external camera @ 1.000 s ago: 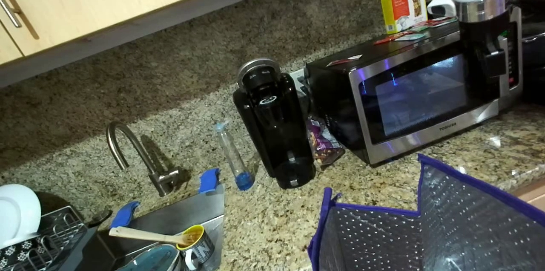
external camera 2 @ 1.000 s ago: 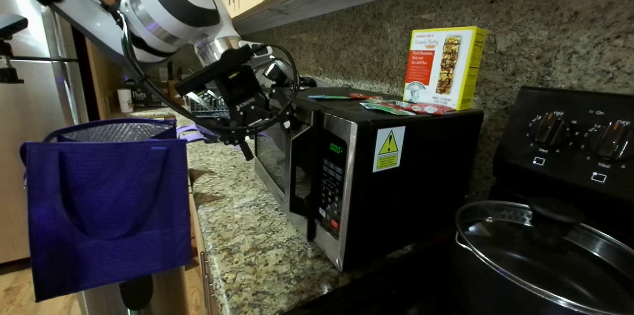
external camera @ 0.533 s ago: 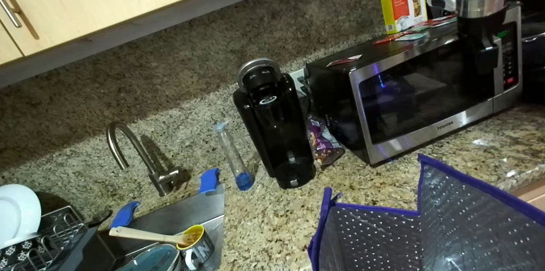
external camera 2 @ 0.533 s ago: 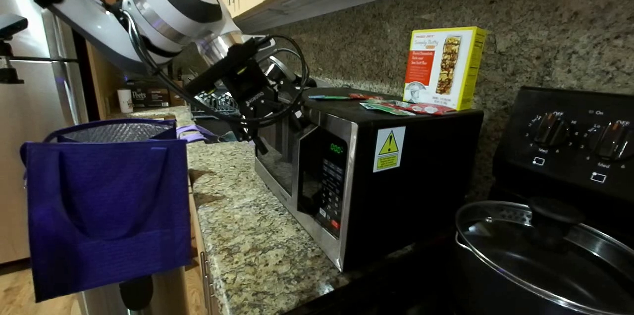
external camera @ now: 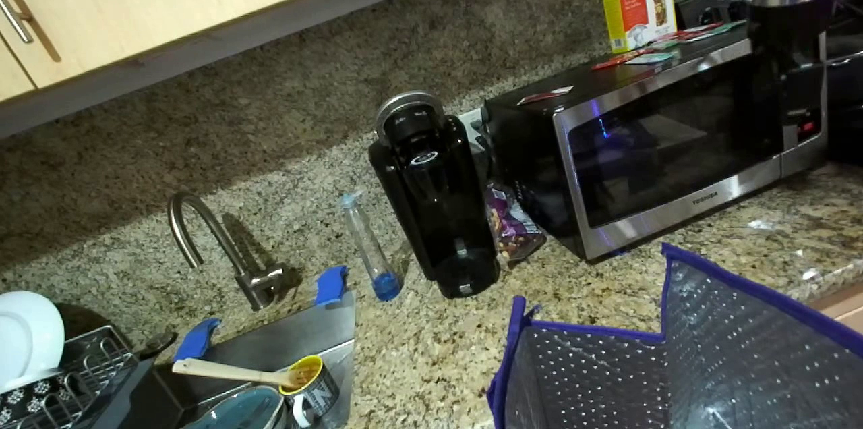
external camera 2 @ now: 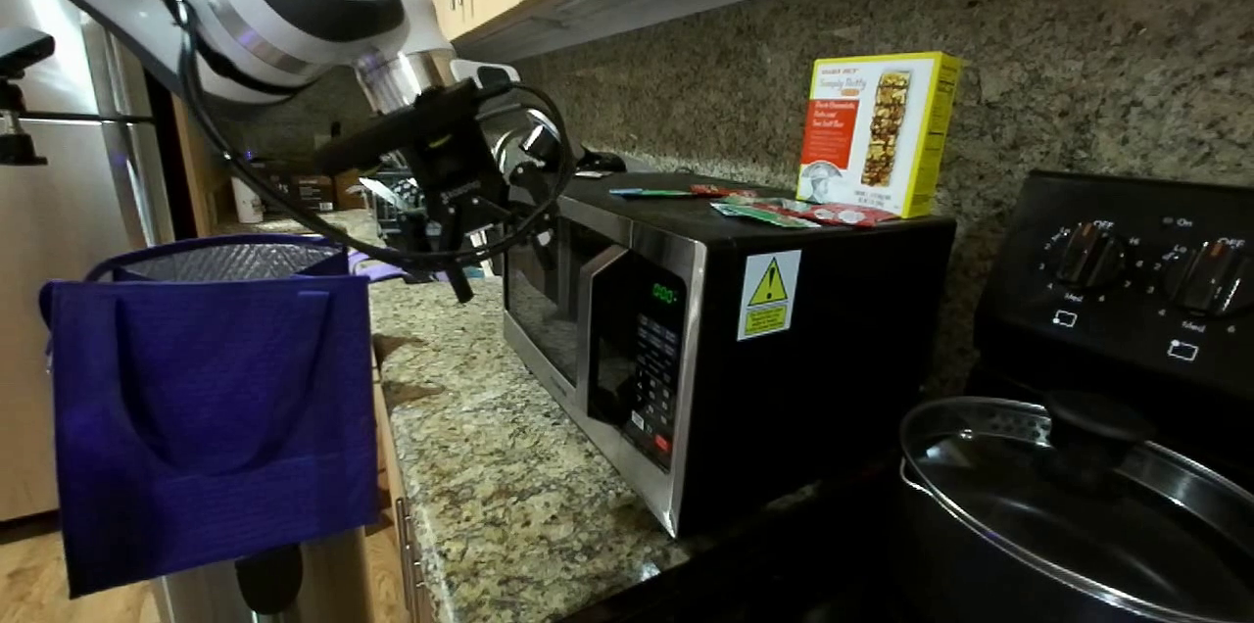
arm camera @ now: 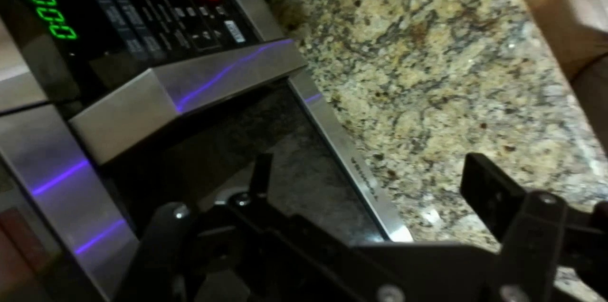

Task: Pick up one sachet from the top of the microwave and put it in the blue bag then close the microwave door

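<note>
Reopening the seemingly closed microwave door [external camera: 667, 146] is being risked through its handle [arm camera: 228, 74] being snagged by the wide-spread, empty hand [arm camera: 366, 169], while sachets [external camera 2: 772, 215] are being borne at right, atop the microwave [external camera 2: 833, 339].

TOSHIBA stands low on the microwave door [external camera: 664, 152]; the microwave [external camera 2: 843, 339] shows three green zeros on its display [arm camera: 52, 14]. A side label [external camera 2: 769, 296] bears an exclamation mark in a yellow triangle [external camera 2: 768, 284] — the print is too small to read. The box [external camera 2: 875, 135] says Simply Nutty — the stove panel [external camera 2: 1125, 339] OFF, Med, On.
</note>
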`<action>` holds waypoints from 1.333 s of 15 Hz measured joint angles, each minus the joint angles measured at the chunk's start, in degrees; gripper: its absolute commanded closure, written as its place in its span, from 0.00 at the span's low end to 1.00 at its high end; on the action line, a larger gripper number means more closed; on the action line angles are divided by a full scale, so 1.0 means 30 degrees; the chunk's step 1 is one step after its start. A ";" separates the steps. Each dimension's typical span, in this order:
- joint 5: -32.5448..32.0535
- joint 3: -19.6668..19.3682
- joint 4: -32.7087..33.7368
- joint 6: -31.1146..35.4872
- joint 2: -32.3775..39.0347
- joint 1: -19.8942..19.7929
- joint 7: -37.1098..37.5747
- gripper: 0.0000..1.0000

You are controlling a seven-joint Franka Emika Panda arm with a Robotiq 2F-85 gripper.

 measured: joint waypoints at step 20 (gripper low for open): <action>0.9489 0.0762 -0.0353 -1.1599 -0.6698 0.1495 0.1382 0.00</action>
